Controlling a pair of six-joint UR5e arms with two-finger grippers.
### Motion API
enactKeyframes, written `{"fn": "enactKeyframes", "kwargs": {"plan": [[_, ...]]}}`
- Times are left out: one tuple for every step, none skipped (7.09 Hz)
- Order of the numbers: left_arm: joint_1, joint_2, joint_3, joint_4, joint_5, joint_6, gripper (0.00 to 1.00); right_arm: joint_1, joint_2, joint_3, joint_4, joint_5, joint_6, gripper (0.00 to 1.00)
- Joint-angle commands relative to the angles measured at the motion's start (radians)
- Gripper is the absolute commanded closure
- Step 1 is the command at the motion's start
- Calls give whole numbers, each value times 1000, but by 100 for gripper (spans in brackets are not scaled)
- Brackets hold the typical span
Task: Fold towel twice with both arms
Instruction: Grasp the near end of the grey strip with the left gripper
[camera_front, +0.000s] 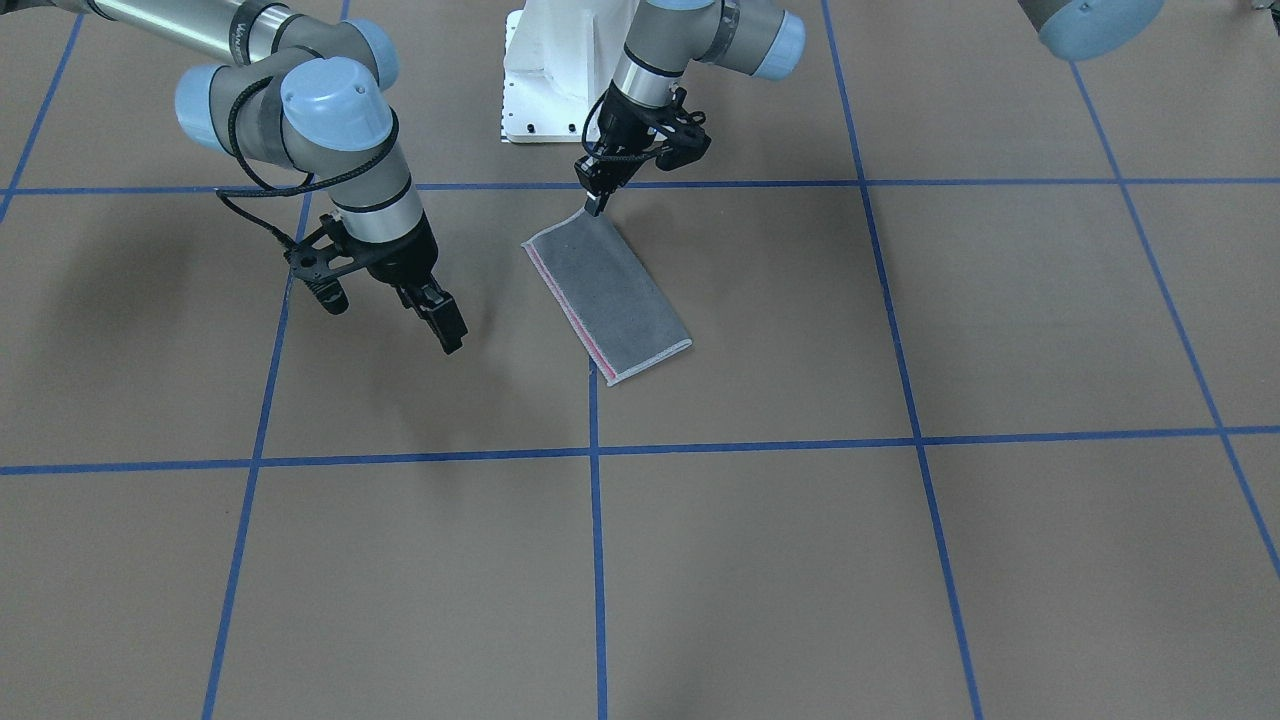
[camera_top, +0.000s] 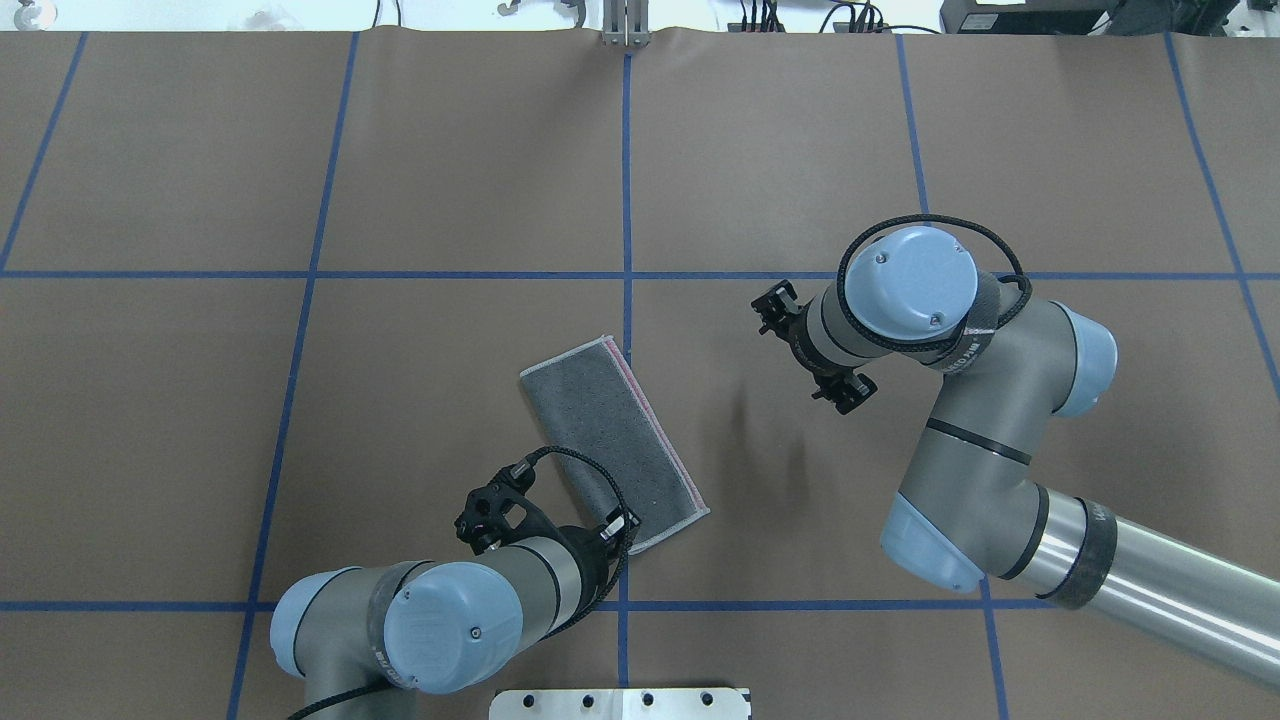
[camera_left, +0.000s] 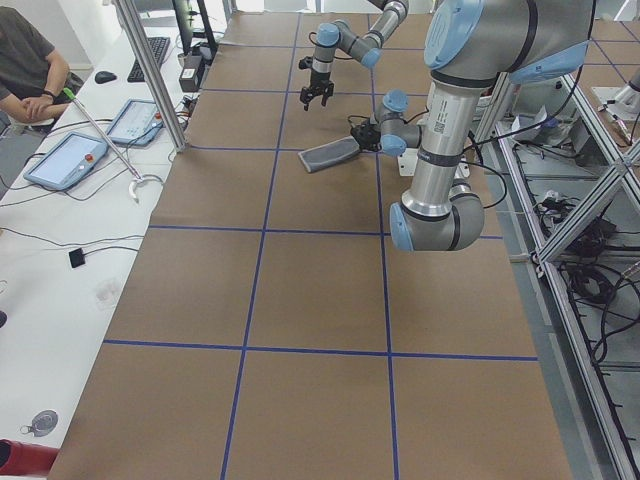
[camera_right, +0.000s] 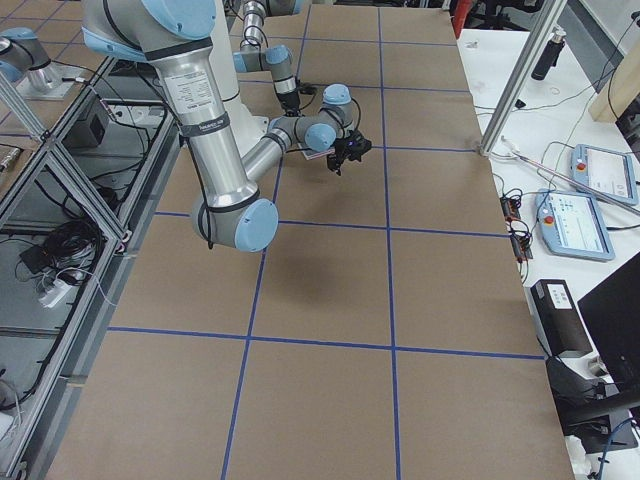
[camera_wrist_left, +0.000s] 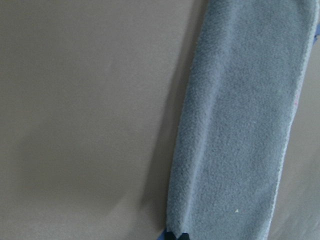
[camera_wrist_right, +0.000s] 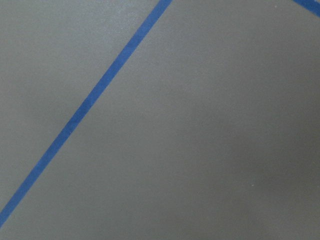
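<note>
- The towel (camera_front: 607, 298) lies flat near the middle of the brown table (camera_front: 900, 560). It is a long grey strip set at a slant, and the end away from the robot sits on a blue tape line (camera_front: 596, 520). From here it looks folded once, with one fold left.
- A thin pink edge (camera_front: 566, 308) peeks out along one long side, so I take it the pink face is tucked inside.
- The left gripper (camera_front: 597, 205) stands at a corner of the short end nearest the robot. As far as I can see its jaws are pressed together on that corner, probably ready to carry that end over to the other.
- The right gripper (camera_front: 447, 330) hangs above bare table, well apart from the towel. Its jaws are spread. For a two-armed fold it would need the neighbouring corner.
- I see no bin, tray or box; the towel rests straight on the table.
</note>
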Motion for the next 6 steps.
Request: {"fn": "enactKeyframes", "kwargs": {"plan": [[-9, 35, -53, 0, -9, 39, 100, 19, -1, 3, 0, 15, -18, 0], [-14, 92, -93, 0, -48, 58, 100, 24, -1, 1, 0, 17, -31, 0], [-15, 130, -133, 2, -64, 77, 100, 29, -1, 1, 0, 17, -31, 0], [-17, 147, -135, 3, -66, 87, 100, 32, -3, 1, 0, 18, -32, 0], [-24, 163, -141, 5, -78, 108, 100, 38, -6, 3, 0, 20, -38, 0], [-41, 164, -141, 6, -81, 113, 100, 42, -12, 3, 0, 20, -51, 0]]}}
